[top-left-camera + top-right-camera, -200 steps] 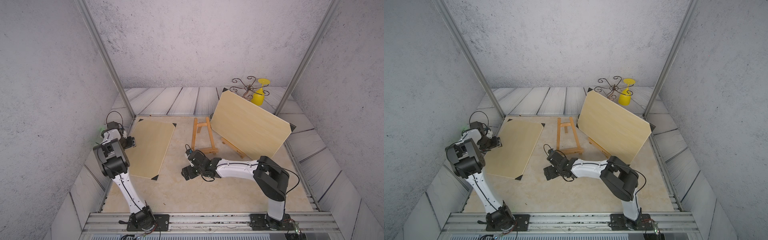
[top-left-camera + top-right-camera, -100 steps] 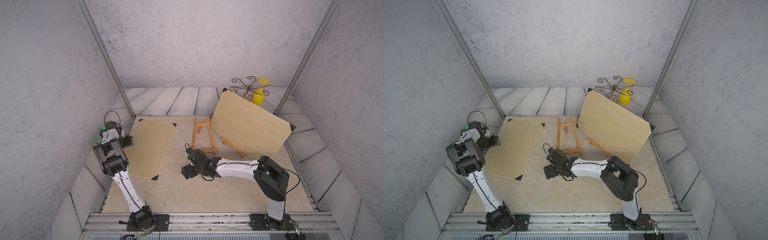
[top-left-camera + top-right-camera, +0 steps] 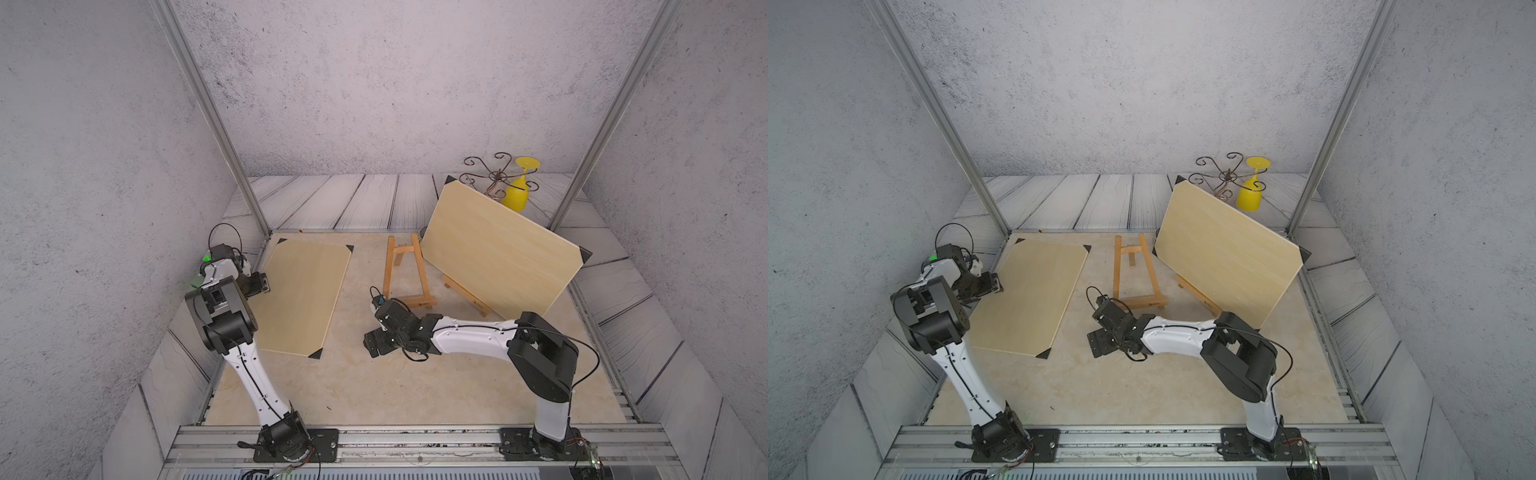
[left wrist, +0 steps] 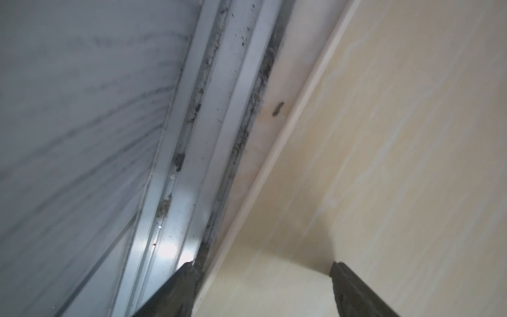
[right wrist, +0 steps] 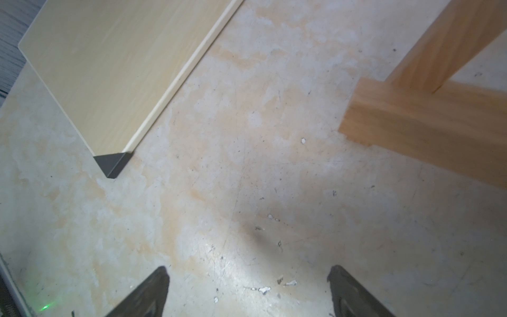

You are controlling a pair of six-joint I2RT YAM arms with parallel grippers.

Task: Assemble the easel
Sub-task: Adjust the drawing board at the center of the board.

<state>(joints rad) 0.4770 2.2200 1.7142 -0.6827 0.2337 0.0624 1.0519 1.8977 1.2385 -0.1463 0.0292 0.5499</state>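
We see the small wooden easel (image 3: 406,270) mid-worktop (image 3: 415,386), between a flat board (image 3: 303,295) and a larger board (image 3: 498,253) that leans tilted. Our right gripper (image 3: 376,343) hangs spread and empty just in front of the easel. Our left gripper (image 3: 258,285), also spread and holding nothing, straddles the flat board's outer edge.

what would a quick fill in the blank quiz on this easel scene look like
The glass beside the wire rack is ____ in colour.
The board near the left gripper lies ____ on the table.
The right gripper holds ____.
The bare easel stands between two ____.
Missing: yellow, flat, nothing, boards.
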